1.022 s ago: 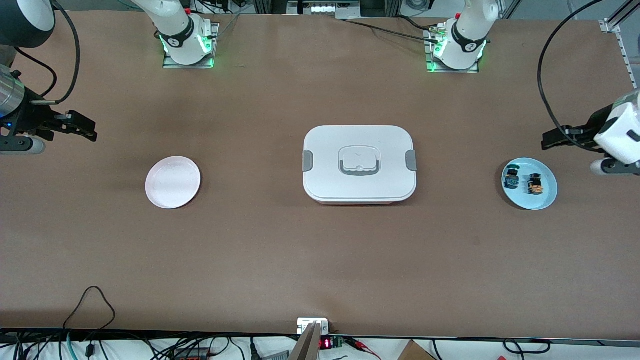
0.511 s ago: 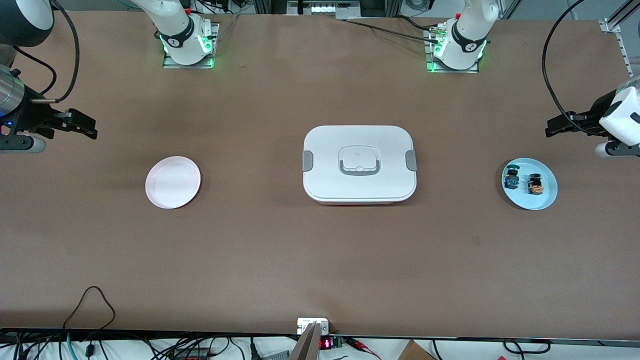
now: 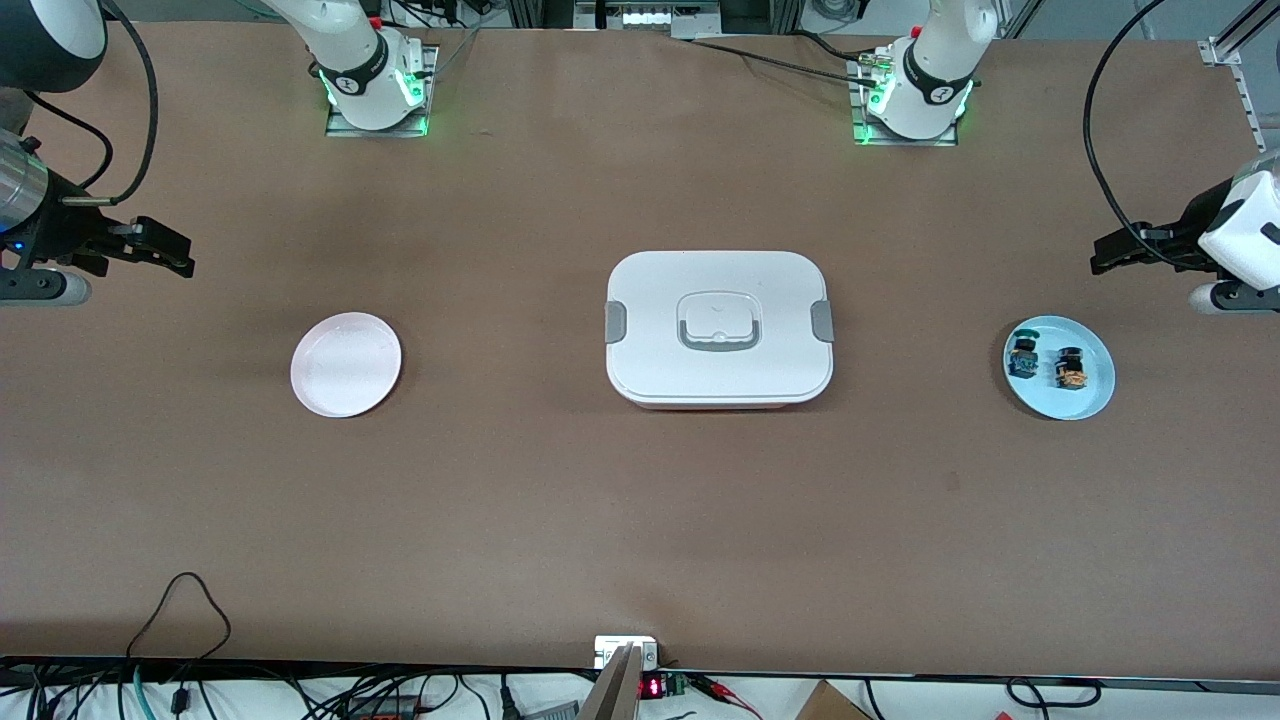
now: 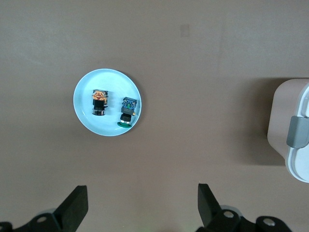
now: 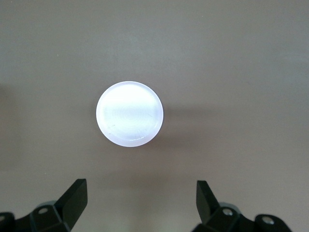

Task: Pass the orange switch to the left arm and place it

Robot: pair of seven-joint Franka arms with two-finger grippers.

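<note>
The orange switch (image 3: 1071,368) lies on a light blue plate (image 3: 1098,380) at the left arm's end of the table, beside a blue/teal switch (image 3: 1022,356). In the left wrist view the orange switch (image 4: 99,102) and the plate (image 4: 111,82) show ahead of my left gripper (image 4: 142,193), which is open and empty. My left gripper (image 3: 1098,263) hovers over bare table next to the plate. The white box (image 3: 650,300) stands mid-table. My right gripper (image 3: 186,262) is open and empty, over bare table at the right arm's end; it also shows in the right wrist view (image 5: 141,188).
A pale pink-white plate (image 3: 345,364) lies empty toward the right arm's end; it also shows in the right wrist view (image 5: 129,113). The box's edge with a grey clip (image 4: 297,135) shows in the left wrist view. Cables hang at the table's front edge.
My left gripper has drawn back from the blue plate, away from the front camera, then held still. The right gripper has barely shifted.
</note>
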